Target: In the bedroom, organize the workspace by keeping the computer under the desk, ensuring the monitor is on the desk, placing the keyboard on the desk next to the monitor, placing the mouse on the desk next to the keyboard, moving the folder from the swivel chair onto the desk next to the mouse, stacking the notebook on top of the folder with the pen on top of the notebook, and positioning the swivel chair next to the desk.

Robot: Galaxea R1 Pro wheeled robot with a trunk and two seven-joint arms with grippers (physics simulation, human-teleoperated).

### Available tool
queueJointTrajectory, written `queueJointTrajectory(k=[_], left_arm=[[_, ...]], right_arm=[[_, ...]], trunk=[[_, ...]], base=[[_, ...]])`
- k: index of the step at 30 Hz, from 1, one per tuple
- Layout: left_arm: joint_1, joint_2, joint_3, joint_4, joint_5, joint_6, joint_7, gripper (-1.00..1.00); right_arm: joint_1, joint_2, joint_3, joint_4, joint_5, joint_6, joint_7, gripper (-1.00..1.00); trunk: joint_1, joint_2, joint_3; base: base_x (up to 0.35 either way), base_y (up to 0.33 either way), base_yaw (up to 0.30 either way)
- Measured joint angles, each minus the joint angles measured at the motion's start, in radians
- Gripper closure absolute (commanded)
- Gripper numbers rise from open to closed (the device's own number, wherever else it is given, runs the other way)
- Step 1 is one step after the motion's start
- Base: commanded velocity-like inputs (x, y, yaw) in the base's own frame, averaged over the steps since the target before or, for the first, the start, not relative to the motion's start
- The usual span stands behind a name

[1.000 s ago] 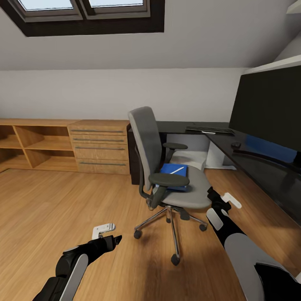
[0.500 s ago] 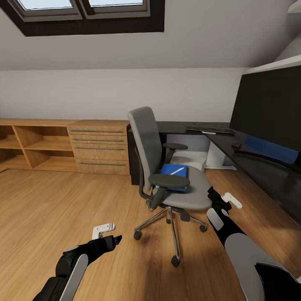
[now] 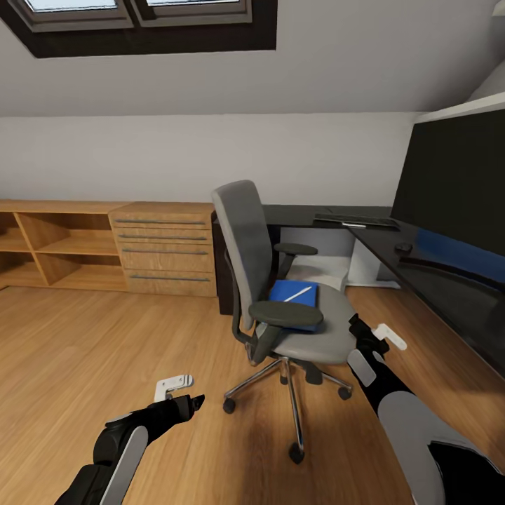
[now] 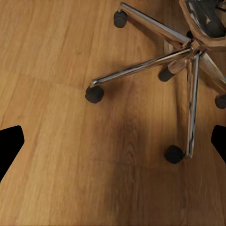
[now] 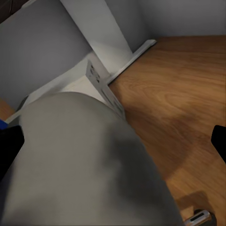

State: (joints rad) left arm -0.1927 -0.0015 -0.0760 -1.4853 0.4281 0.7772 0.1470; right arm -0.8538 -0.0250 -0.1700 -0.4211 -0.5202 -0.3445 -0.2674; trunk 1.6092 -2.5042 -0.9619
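The grey swivel chair (image 3: 247, 238) stands mid-floor, its seat turned toward the black desk (image 3: 449, 301) on the right. On the seat lies the blue folder (image 3: 289, 303) with the white pen (image 3: 297, 294) on top; the notebook is hidden. The monitor (image 3: 456, 182), mouse (image 3: 402, 247) and keyboard (image 3: 354, 220) sit on the desk. A low white box, the computer (image 3: 319, 270), lies under it. My right gripper (image 3: 361, 330) is open beside the seat's edge (image 5: 80, 165). My left gripper (image 3: 193, 401) is open over the floor near the chair's chrome base (image 4: 188, 52).
A light wooden drawer chest (image 3: 165, 249) and open shelving (image 3: 56, 242) line the back wall on the left. Skylights (image 3: 140, 14) sit in the sloped ceiling. A white desk leg panel (image 5: 94, 23) stands beside the computer. Wood floor spreads to the left of the chair.
The whole view has shifted slightly, so the camera has moved a little closer to the chair. Both arms hold the same pose.
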Motion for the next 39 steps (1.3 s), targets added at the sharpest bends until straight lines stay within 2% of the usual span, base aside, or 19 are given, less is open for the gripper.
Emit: queueJointTrajectory(k=[12, 17, 23, 29, 35, 39], left_arm=[[0.0, 0.0, 0.0, 0.0, 0.001, 0.0, 0.0, -1.0], [0.0, 0.0, 0.001, 0.001, 0.001, 0.0, 0.0, -1.0], [0.0, 0.0, 0.001, 0.001, 0.002, 0.0, 0.0, -1.0], [0.0, 0.0, 0.001, 0.001, 0.002, 0.0, -0.001, -1.0], [0.0, 0.0, 0.001, 0.001, 0.0, 0.0, 0.0, -1.0], [0.0, 0.0, 0.0, 0.001, 0.001, 0.0, -0.001, -1.0]], right_arm=[[0.0, -0.006, -0.003, 0.001, -0.005, 0.007, -0.001, -1.0], [0.0, -0.007, -0.013, 0.002, -0.019, 0.009, -0.002, -1.0], [0.0, -0.015, -0.017, 0.004, -0.063, 0.06, 0.0, -1.0], [0.0, -0.03, -0.019, 0.003, -0.086, 0.105, 0.002, -1.0], [0.0, -0.047, -0.02, 0.004, -0.14, 0.146, 0.002, -1.0], [0.0, -0.067, -0.02, 0.004, -0.182, 0.218, 0.005, -1.0]], trunk=[[0.0, 0.0, 0.0], [0.0, 0.0, 0.0], [0.0, 0.0, 0.0], [0.0, 0.0, 0.0], [0.0, 0.0, 0.0], [0.0, 0.0, 0.0]], base=[[0.014, 0.0, 0.0], [0.197, 0.0, 0.0], [0.137, 0.0, 0.0], [0.025, 0.0, 0.0], [0.173, 0.0, 0.0], [0.067, 0.0, 0.0]])
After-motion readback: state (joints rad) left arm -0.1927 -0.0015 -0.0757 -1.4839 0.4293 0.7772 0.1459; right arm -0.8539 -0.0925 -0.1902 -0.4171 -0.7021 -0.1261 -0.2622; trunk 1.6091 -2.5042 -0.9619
